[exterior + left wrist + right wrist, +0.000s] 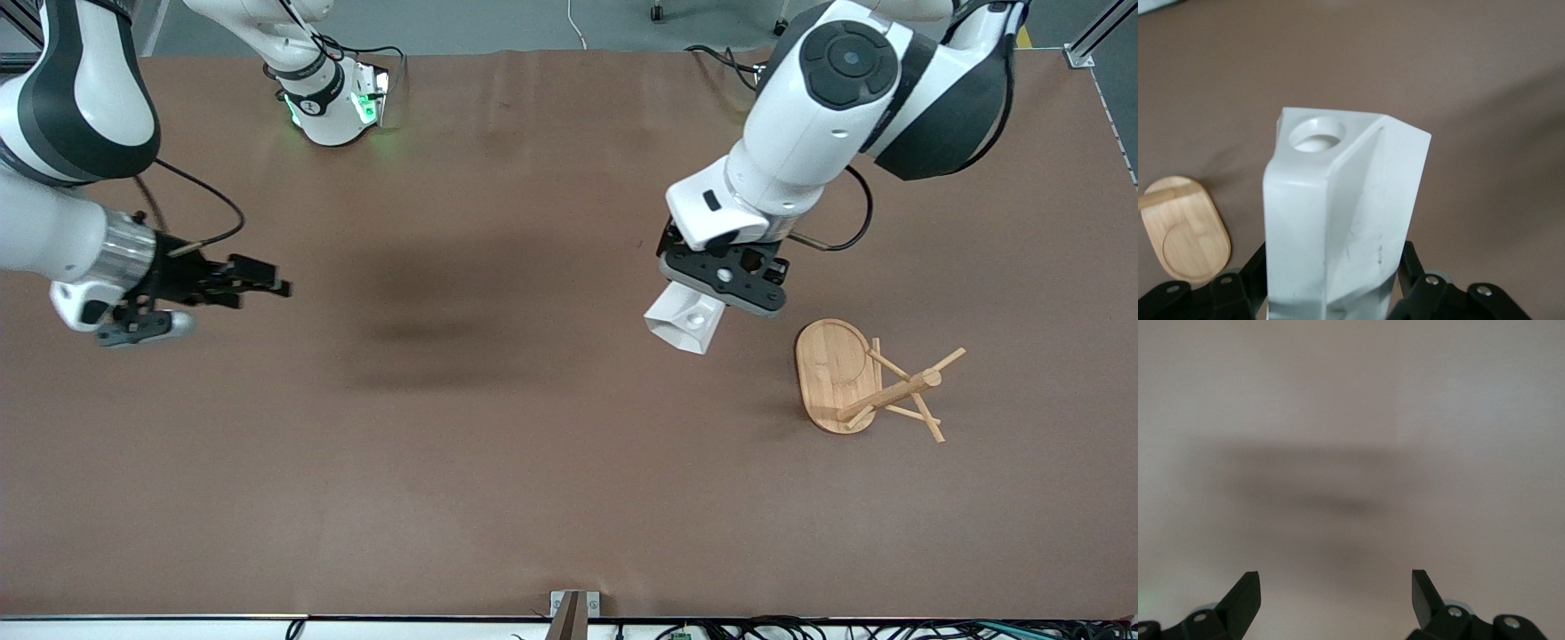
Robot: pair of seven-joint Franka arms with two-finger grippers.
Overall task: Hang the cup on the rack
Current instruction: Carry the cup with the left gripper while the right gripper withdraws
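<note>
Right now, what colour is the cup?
Plain matte white cup, clearest in the left wrist view.

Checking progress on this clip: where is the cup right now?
The cup is held in the left tool, above the table beside the rack, not yet hung.

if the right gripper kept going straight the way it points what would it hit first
Probably just the table. The right gripper is open, and its wrist view shows only bare brown surface ahead. How soon it would touch down is unclear.
</note>
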